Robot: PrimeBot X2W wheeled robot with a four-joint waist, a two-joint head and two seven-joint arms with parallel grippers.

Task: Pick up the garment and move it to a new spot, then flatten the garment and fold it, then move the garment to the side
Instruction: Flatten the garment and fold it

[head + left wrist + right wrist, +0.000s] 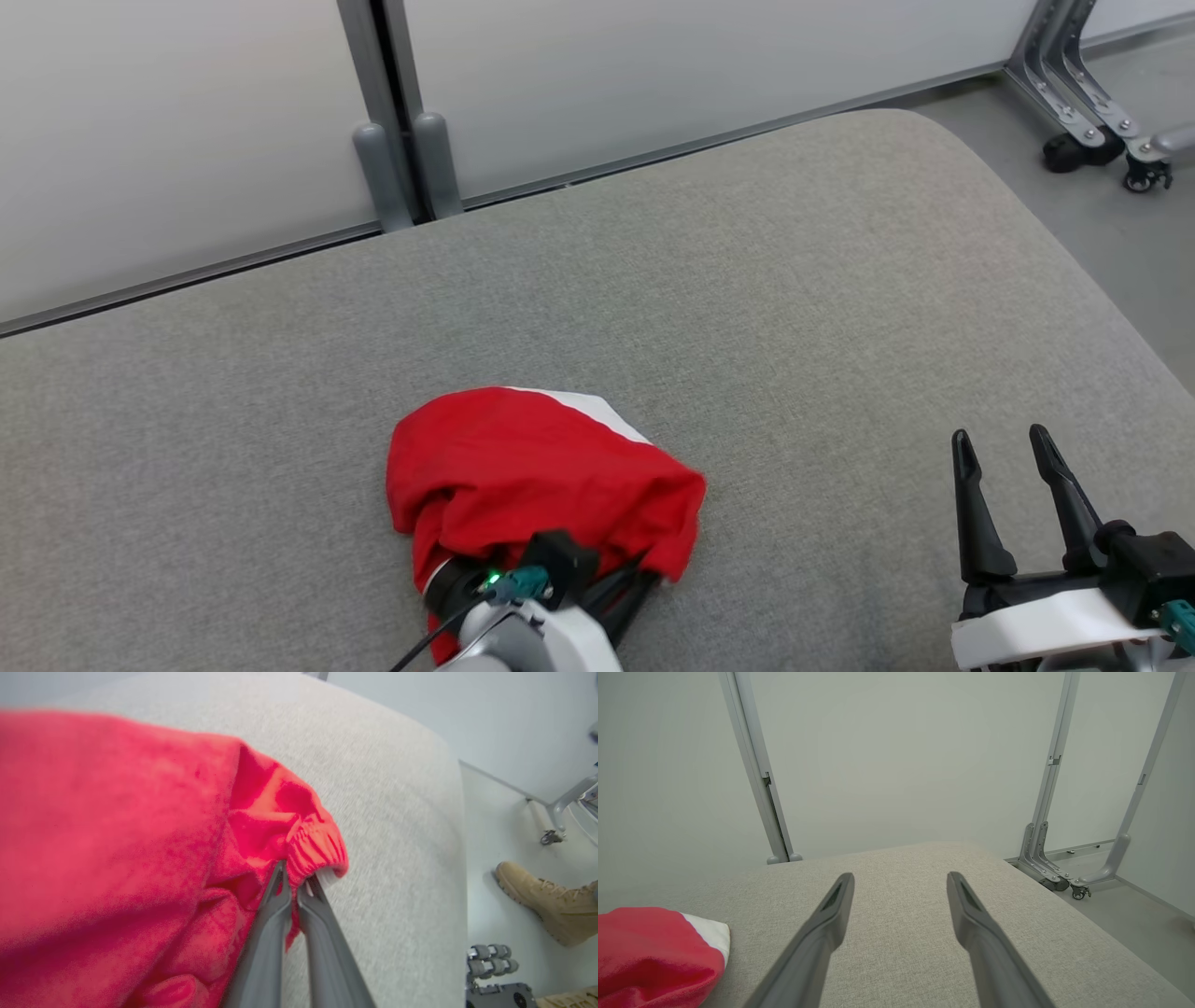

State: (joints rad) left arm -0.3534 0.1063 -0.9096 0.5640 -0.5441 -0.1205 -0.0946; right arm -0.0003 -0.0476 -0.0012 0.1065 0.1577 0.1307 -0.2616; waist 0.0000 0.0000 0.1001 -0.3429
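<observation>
A red garment [523, 476] with a white band lies bunched near the front middle of the grey cushioned surface [747, 280]. In the left wrist view my left gripper [296, 877] is shut on the elastic hem of the garment [140, 835]; in the head view the cloth drapes over that gripper's fingertips and hides only them. My right gripper [1004, 448] hovers open at the lower right, well clear of the cloth, with nothing between its fingers. The right wrist view shows its gripper [900, 879] spread wide and the garment [649, 952] at the lower left.
Frosted wall panels with grey posts [392, 131] stand behind the surface. A wheeled metal frame [1092, 121] stands on the floor at the far right. A person's tan boot [542, 900] and part of a wheeled base [495, 975] are beside the surface's right edge.
</observation>
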